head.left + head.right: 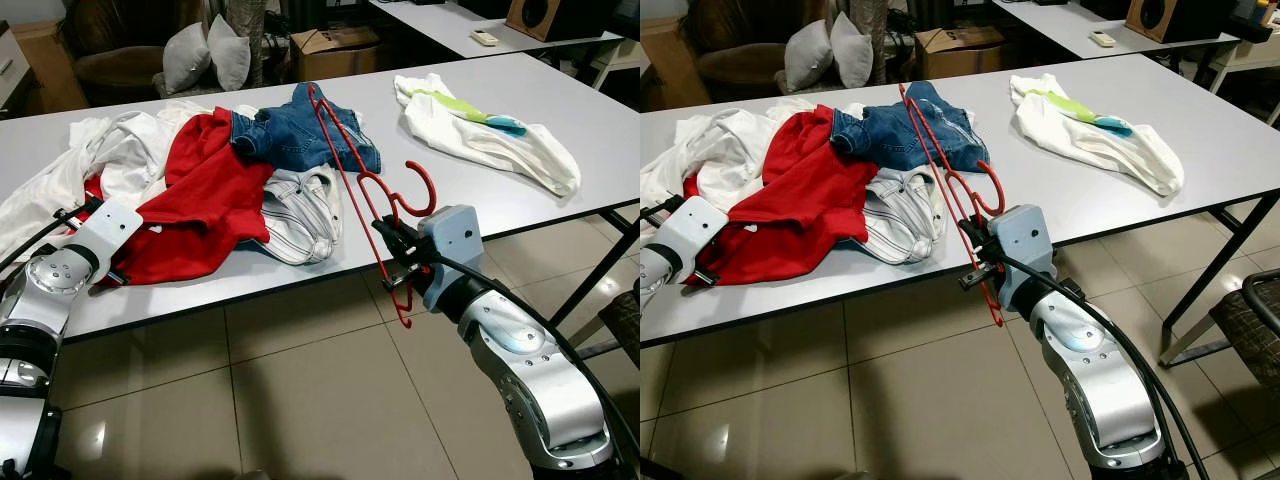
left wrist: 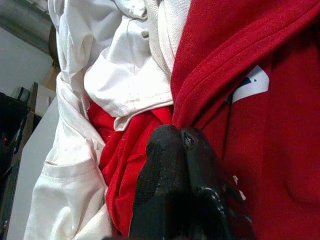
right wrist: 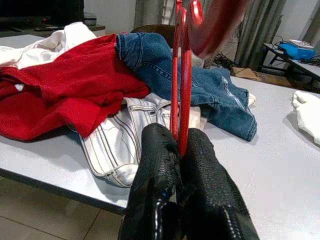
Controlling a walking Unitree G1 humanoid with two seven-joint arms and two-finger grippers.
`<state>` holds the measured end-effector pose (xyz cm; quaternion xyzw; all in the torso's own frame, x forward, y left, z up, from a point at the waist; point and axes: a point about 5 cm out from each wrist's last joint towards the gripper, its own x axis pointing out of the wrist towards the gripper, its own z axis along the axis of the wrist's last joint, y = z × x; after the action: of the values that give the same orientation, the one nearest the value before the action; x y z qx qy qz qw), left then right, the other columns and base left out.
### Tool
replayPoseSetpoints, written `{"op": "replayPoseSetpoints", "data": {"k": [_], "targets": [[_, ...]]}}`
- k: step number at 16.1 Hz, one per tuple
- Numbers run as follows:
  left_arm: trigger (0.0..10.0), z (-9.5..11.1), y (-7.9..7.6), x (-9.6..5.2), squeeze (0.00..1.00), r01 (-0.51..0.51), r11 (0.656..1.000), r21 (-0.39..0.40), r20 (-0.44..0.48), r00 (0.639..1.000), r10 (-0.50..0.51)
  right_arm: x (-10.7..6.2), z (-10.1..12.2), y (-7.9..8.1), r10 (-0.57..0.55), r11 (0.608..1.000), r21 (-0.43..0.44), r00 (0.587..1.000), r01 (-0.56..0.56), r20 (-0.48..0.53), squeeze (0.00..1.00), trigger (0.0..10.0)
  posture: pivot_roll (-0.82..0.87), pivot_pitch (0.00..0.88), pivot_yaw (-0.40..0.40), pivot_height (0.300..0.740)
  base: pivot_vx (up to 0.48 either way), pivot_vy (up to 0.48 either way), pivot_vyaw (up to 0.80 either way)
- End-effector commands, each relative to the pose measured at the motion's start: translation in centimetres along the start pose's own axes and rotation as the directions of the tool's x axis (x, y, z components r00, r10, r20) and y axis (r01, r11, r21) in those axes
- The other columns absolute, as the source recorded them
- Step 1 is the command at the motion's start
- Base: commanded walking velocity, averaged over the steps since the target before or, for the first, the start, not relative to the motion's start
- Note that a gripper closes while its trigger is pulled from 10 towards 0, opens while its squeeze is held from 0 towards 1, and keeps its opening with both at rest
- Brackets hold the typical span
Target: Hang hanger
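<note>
**Right wrist view: red hanger pinched at the near edge**

Right wrist view shows my right pincer (image 3: 177,145) clenched on the thin red bars of the hanger (image 3: 181,75), fingers pressed tight together around them. From the head cameras, I see that pincer near the middle of the view, just off the near edge of the white surface (image 1: 560,110). The hanger runs tilted from the pincer up toward 12 o'clock, its far end over the blue jeans (image 1: 290,135) and its lower end hanging below the surface edge over the tiled floor (image 1: 300,390). Its hook curls just above the pincer.

My left pincer (image 2: 180,145) sits at 9 o'clock with its fingers closed, tips pressed against the red shirt (image 1: 205,195); I cannot tell whether any cloth is caught between them. White laundry (image 1: 100,150) lies beside the shirt, a striped garment (image 1: 300,210) lies between the shirt and the hanger, and a white top with green and blue trim (image 1: 480,135) lies well apart at 2 o'clock.
</note>
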<state>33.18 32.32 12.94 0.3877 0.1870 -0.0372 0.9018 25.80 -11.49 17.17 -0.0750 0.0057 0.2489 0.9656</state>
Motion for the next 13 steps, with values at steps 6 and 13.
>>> {"op": "replayPoseSetpoints", "data": {"k": [6,13], "targets": [[0.0,3.4,0.7,-1.0,0.00,0.043,0.997,-0.071,0.183,0.983,-0.030,-0.3,-0.1,0.5,0.148,0.988,-0.038,0.989,-0.149,-0.010,0.00,10.0,-0.06,0.000,0.022,0.740,0.000,0.000,0.00],[0.0,7.9,0.0,-4.6,0.00,0.185,0.979,-0.083,0.388,0.911,-0.140,-0.9,-0.8,1.3,0.393,0.918,-0.042,0.918,-0.395,-0.051,0.00,10.0,-0.07,0.000,0.019,0.740,0.000,0.000,0.00]]}}
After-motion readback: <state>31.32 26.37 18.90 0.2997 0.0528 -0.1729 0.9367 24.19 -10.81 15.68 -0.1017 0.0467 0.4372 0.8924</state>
